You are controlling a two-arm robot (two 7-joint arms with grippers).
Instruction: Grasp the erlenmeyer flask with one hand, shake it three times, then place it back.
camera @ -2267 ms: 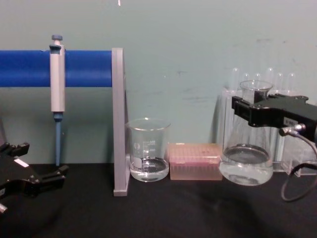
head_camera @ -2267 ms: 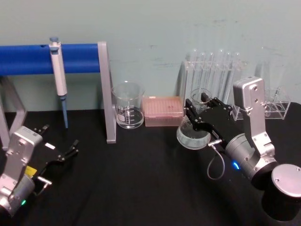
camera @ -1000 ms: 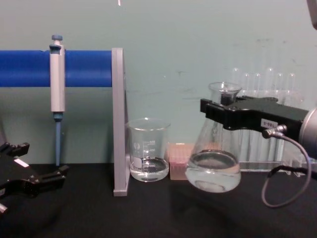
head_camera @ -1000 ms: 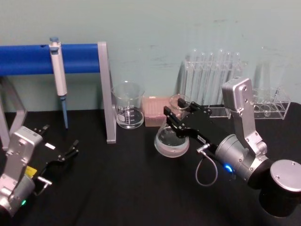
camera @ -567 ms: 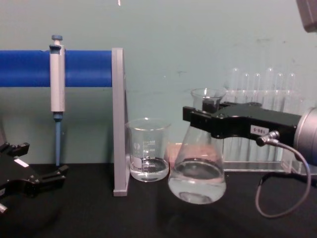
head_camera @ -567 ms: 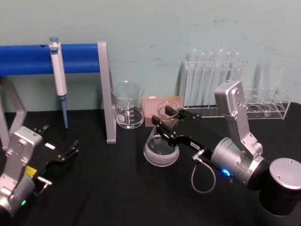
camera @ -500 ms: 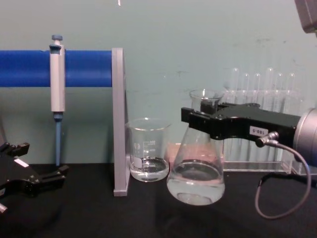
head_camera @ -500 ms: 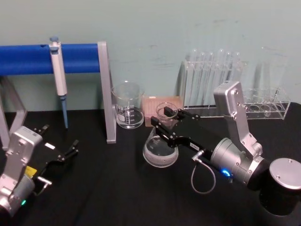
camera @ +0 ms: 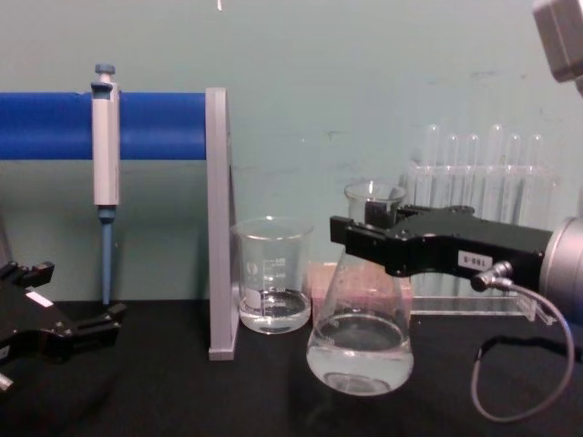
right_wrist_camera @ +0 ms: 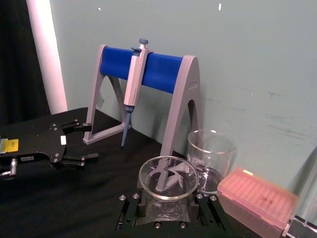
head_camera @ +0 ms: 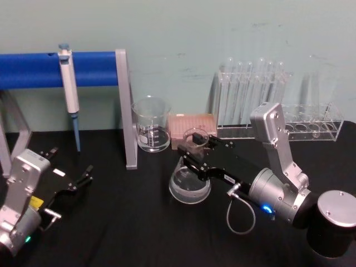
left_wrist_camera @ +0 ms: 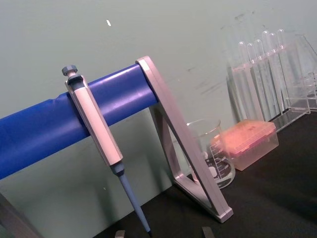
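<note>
The erlenmeyer flask (head_camera: 189, 186) is clear glass with some clear liquid in its wide base. It hangs upright in front of the pink tip box, with its base still some way above the black table (head_camera: 139, 233). My right gripper (head_camera: 196, 149) is shut on the flask's neck, just below the flared rim. The chest view shows the flask (camera: 360, 350) with the black jaws of my right gripper (camera: 369, 232) across its neck. In the right wrist view the flask rim (right_wrist_camera: 168, 178) sits between the jaws. My left gripper (head_camera: 72, 175) rests open at the table's near left.
A blue pipette stand (head_camera: 83, 67) holding a pipette (head_camera: 69, 89) is at the back left. A glass beaker (head_camera: 151, 130) and the pink tip box (head_camera: 192, 125) stand behind the flask. Test tube racks (head_camera: 261, 100) line the back right.
My right gripper carried the flask left and downward, from in front of the test tube rack to low over the table before the tip box. The left arm stayed still.
</note>
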